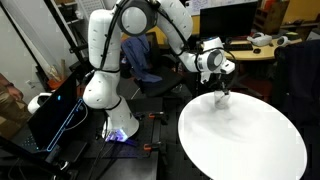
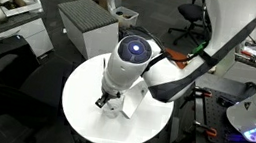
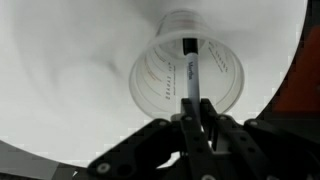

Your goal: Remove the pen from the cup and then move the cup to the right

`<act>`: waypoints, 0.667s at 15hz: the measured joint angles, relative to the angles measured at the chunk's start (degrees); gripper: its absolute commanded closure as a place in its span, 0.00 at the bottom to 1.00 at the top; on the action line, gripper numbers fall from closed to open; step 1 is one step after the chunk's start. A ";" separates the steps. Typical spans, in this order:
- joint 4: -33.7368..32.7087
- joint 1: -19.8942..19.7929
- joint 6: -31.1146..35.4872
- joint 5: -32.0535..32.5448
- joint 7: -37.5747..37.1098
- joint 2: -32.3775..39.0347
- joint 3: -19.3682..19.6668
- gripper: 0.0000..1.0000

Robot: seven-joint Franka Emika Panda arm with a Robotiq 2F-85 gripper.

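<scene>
Black two-finger claw (image 3: 193, 112): narrow, pads pinched on upper end of thin pale stick-like pen (image 3: 188, 65). Pen is near upright, lower part inside small clear colourless tumbler-type cup (image 3: 160, 80), tip at cup floor. Cup is upright on big round white table (image 3: 70, 70), directly under claw; nothing else on the tabletop w/in wrist view. Obstructions: none betw. claw and cup; cup rim is clear of the fingers. Surroundings, in an exterior view: grey ribbed box-shaped cabinet (image 2: 86, 25) just beyond table, cluttered white desk (image 2: 6, 4) well apart, black office chair (image 2: 192, 12) at rear. In an exterior view: dark screen w/ blue-lit edge (image 1: 55, 110) beside arm base, blue-violet glow (image 1: 120, 135) at base foot. Writing: fine print along the pen barrel and graduation marks on the cup wall, both too small to read. White jointed arm (image 1: 100, 70): rises from base, elbow high, reaches over the table (image 1: 250, 145), wrist turned down, claw (image 1: 222, 97) vertical. Claw (image 2: 104, 101) seen from above in an exterior view, below round blue-lit wrist cap (image 2: 134, 50); cup faintly discernible there.
</scene>
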State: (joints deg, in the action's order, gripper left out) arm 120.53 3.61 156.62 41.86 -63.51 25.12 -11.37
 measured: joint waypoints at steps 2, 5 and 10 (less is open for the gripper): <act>0.18 1.45 -1.66 2.52 -2.23 -1.49 0.83 0.97; 0.61 3.50 -4.41 7.01 -7.02 -4.28 2.22 0.97; 2.46 4.62 -6.67 12.44 -13.49 -8.84 2.81 0.97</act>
State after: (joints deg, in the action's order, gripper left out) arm 122.99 8.23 149.95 54.31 -77.00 16.28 -8.56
